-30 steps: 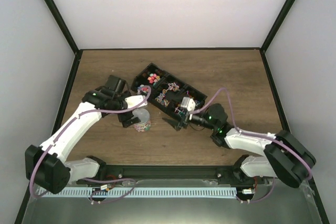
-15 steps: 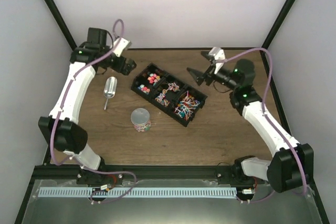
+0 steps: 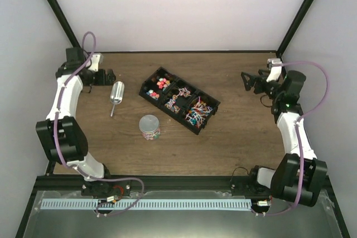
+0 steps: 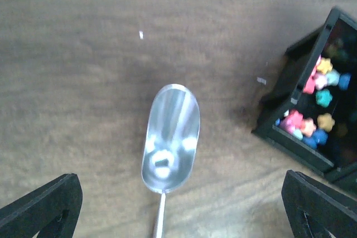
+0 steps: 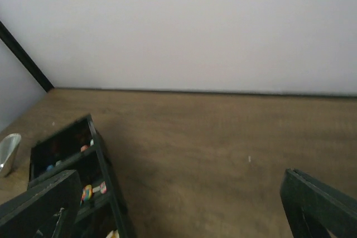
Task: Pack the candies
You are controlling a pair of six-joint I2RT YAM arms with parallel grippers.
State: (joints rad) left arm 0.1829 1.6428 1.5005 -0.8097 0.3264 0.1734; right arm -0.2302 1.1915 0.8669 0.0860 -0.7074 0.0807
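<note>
We see a shiny, rounded metal scoop (image 4: 170,137) on the grained wooden worktop (image 3: 234,137) near its left edge. The candies (image 3: 196,113), tiny bright pieces in many colours, fill a matte black tray (image 4: 290,147) mid-worktop. The left gripper (image 3: 107,76) and the right gripper (image 3: 251,82) gape, empty.

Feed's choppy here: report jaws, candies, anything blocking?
Left jaws, right jaws open, empty. Candies in tray; jar apart, near side. Scoop lies empty below left jaws.
</note>
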